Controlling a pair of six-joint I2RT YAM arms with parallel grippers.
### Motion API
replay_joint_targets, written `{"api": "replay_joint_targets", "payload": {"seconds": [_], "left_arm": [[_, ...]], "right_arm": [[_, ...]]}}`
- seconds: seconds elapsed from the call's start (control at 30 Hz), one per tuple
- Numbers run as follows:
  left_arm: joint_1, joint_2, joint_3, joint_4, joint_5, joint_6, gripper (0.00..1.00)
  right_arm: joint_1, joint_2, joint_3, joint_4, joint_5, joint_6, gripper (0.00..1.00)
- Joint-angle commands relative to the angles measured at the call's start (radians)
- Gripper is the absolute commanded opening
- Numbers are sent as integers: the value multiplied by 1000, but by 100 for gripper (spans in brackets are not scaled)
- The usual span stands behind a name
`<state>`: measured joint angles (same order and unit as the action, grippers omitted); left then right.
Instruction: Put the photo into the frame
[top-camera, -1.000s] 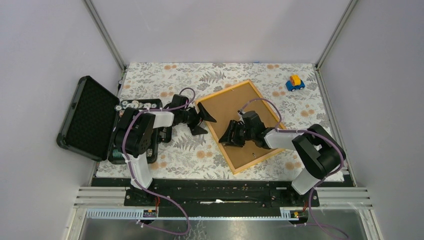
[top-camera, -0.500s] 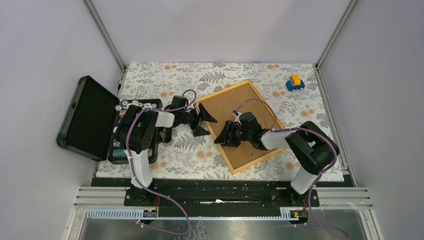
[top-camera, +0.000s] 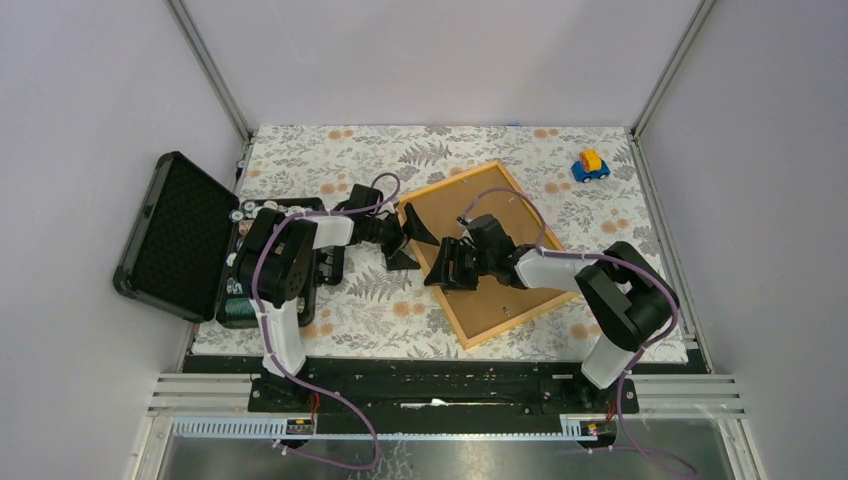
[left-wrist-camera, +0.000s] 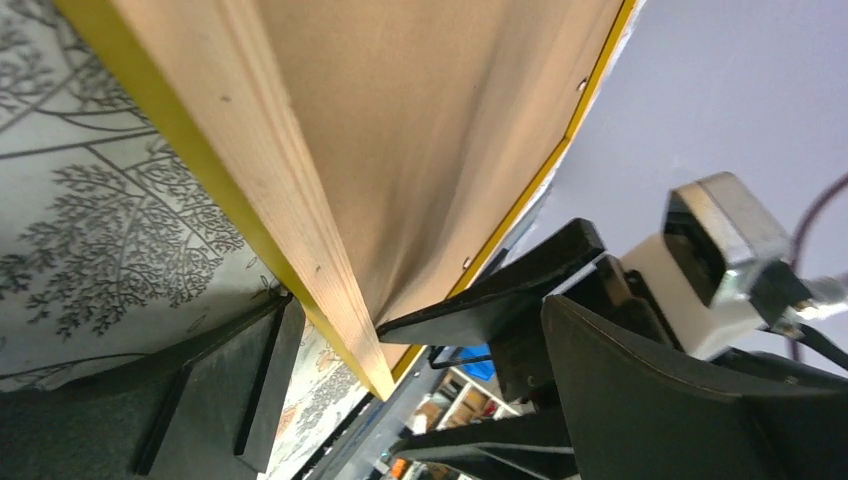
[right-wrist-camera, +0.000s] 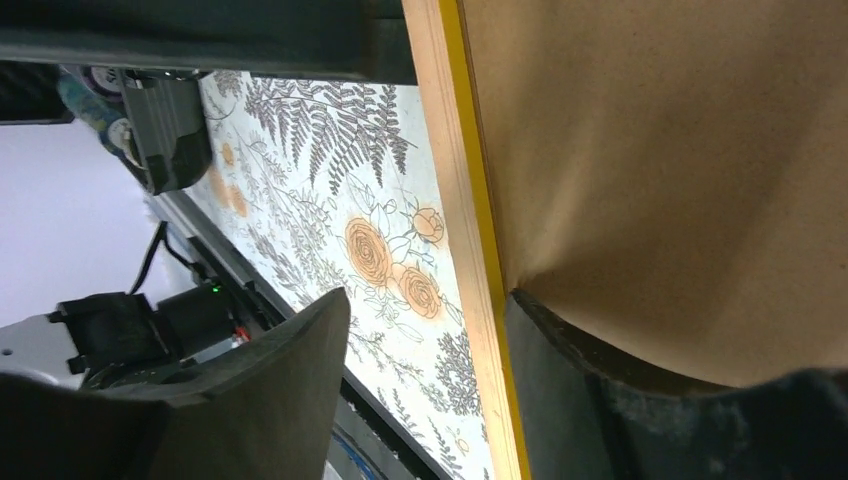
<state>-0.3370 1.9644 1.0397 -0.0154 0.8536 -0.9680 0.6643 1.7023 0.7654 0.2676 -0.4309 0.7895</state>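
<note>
Working at the back of the large yellow-orange rectangular picture frame (top-camera: 456, 182), you seem to be freeing its plain brown hardboard backing sheet (top-camera: 490, 300). The photo is nowhere in view. The right gripper (top-camera: 448, 278) stands open astride the frame's near-left rail, having moved only a little. The left gripper (top-camera: 420, 250) gapes wider at the frame's left corner. Next, likely pry the backing up.

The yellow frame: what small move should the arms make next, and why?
Probably shut the right gripper on the rail of the frame: its jaws stand open astride it, one finger over the tablecloth, the other on the brown backing board. The left gripper is open at the corner, so nothing holds the frame.
</note>
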Motion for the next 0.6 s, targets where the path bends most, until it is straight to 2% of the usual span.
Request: {"api": "replay_joint_targets", "payload": {"seconds": [0.0, 0.1, 0.23, 0.4, 0.5, 0.57], "left_arm": [[-11, -36, 43, -93, -224, 155, 99], [-11, -48, 44, -109, -232, 166, 99], [-15, -82, 33, -125, -241, 169, 99], [-33, -167, 26, -184, -356, 190, 99], [-37, -199, -9, -179, -386, 162, 99], [-42, -201, -38, -153, -377, 138, 99]], "right_arm": [[21, -133, 87, -221, 123, -106, 71], [-6, -213, 107, -303, 205, -167, 82], [-99, -273, 141, -418, 250, -237, 88], [-305, -359, 117, -515, 316, -287, 99], [-438, -388, 118, -573, 413, -297, 100], [-535, -384, 118, -577, 425, -291, 100]]}}
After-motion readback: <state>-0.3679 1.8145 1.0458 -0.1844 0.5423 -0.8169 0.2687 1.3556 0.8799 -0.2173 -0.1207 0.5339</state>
